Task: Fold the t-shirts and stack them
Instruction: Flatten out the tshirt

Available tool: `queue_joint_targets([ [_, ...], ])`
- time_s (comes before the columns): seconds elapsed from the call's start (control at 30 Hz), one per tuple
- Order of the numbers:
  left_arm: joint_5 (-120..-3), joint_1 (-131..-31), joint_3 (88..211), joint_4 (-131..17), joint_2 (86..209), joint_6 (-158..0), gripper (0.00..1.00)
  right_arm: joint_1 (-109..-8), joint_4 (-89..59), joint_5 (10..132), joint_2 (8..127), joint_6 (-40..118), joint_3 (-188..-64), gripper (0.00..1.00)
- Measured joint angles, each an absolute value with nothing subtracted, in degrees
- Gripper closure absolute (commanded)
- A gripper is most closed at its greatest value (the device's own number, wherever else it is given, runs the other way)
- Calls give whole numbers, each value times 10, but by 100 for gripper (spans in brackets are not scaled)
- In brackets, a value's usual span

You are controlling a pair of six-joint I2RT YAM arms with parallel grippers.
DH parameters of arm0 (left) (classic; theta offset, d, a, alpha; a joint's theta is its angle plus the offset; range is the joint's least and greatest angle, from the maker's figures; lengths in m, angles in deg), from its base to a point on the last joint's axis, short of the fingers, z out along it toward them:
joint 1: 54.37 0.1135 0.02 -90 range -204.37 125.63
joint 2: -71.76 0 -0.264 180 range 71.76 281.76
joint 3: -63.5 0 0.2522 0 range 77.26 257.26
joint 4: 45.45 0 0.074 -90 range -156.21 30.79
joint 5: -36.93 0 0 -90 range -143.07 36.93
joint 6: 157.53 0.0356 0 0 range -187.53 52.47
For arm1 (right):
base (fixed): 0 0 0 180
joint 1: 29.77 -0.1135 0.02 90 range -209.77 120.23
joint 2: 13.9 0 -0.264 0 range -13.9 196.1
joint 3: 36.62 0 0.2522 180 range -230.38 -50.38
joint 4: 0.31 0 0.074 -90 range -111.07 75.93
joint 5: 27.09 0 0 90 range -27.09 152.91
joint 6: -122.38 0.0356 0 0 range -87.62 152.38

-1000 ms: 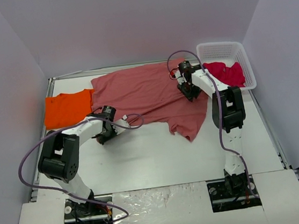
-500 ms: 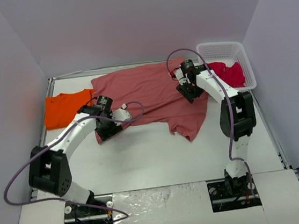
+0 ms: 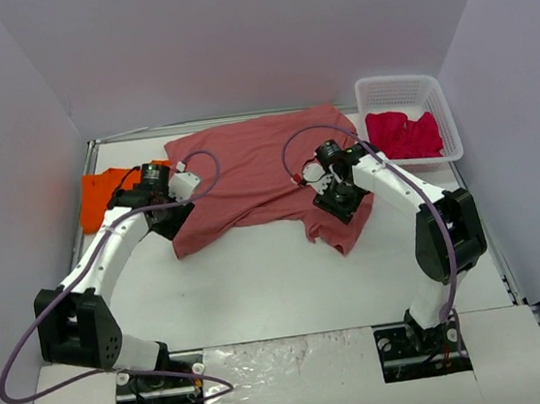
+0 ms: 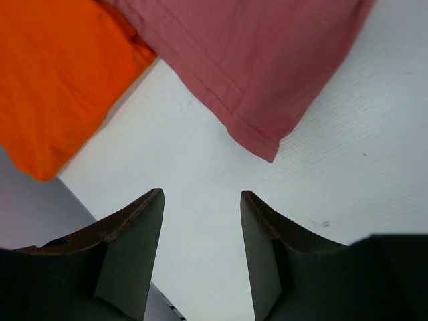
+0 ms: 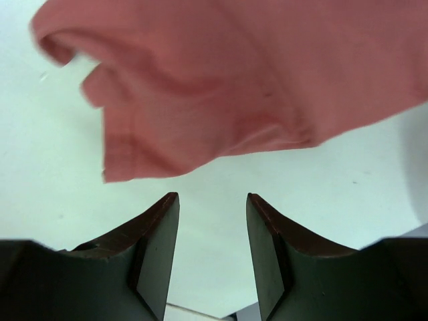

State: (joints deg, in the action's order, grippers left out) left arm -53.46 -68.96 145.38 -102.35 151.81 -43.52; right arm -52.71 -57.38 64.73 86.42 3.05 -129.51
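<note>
The large brick-red t-shirt (image 3: 247,170) lies spread across the back middle of the table. One hem corner (image 4: 267,150) points toward my left gripper. The orange t-shirt (image 3: 101,194) lies flat at the far left, and it also fills the upper left of the left wrist view (image 4: 53,73). The crimson-pink t-shirt (image 3: 405,134) sits bunched in the basket. My left gripper (image 3: 167,220) (image 4: 200,194) hangs open and empty over bare table, between the orange shirt and the red one's corner. My right gripper (image 3: 341,206) (image 5: 212,196) is open and empty just short of the red shirt's rumpled sleeve (image 5: 200,127).
A white plastic basket (image 3: 403,83) stands at the back right corner. Lilac walls close in the table on three sides. White tabletop (image 3: 280,289) stretches between the shirts and the arm bases. Purple cables loop off both arms.
Both grippers opened and let go of the red shirt. The left one swung back-left toward the orange shirt. The right one came forward from the shirt's far right edge to its near sleeve.
</note>
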Motion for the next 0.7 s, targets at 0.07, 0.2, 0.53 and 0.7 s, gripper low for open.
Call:
queue_joint_targets([
  [0.07, -532, -667, 1444, -1013, 1533, -456, 51, -543, -588, 657, 856, 20, -1275, 61],
  [0.2, -519, -649, 1425, -1003, 1550, -489, 51, -566, -608, 676, 846, 2, -1253, 61],
  [0.53, -500, -628, 1423, -987, 1555, -522, 51, -584, -634, 690, 825, -37, -1198, 60],
  [0.7, -496, -612, 1422, -980, 1555, -529, 51, -587, -635, 694, 826, -46, -1186, 60],
])
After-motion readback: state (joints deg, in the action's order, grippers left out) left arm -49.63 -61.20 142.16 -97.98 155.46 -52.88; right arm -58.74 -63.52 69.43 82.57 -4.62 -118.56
